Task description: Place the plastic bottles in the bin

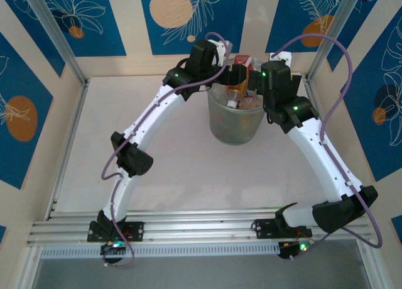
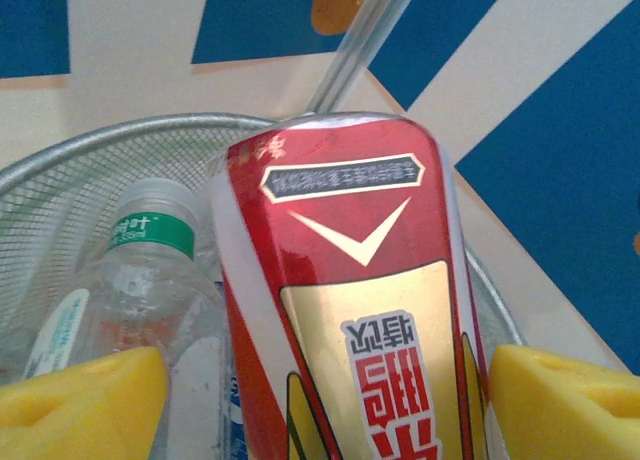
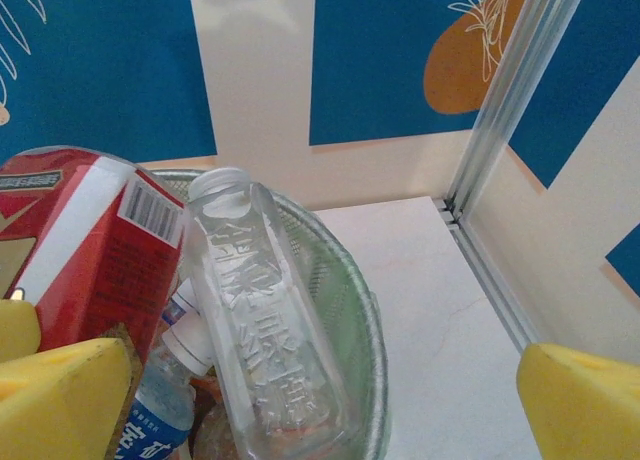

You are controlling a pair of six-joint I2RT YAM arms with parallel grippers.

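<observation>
Left wrist view puts the red-and-gold labelled plastic bottle (image 2: 350,310) straight ahead of the left pincer (image 2: 325,405), between its yellow foam pads (image 2: 80,405). The bottle's long axis runs forward, away from the wrist. The jaws stand partly spread. One pad is clear of the bottle with a gap and the other lies at its edge, so the bottle looks loosed rather than clamped. Beyond and beneath it curves the rim of the pale grey-green round mesh bin (image 2: 90,155). A clear bottle with a green band and white cap (image 2: 150,250) lies inside, off to one side of the pads.

The right pincer (image 3: 322,400) gapes wide and holds nothing. Just ahead of it a clear embossed bottle (image 3: 265,320) leans on the bin's rim, neck pointing away.

From above, the left arm (image 1: 151,122) and right arm (image 1: 320,144) both stretch forward and bend inward to meet over the bin. The red bottle is the left arm's concern. It probably needs only wider jaws and a lift clear, so the bottle can settle in.
</observation>
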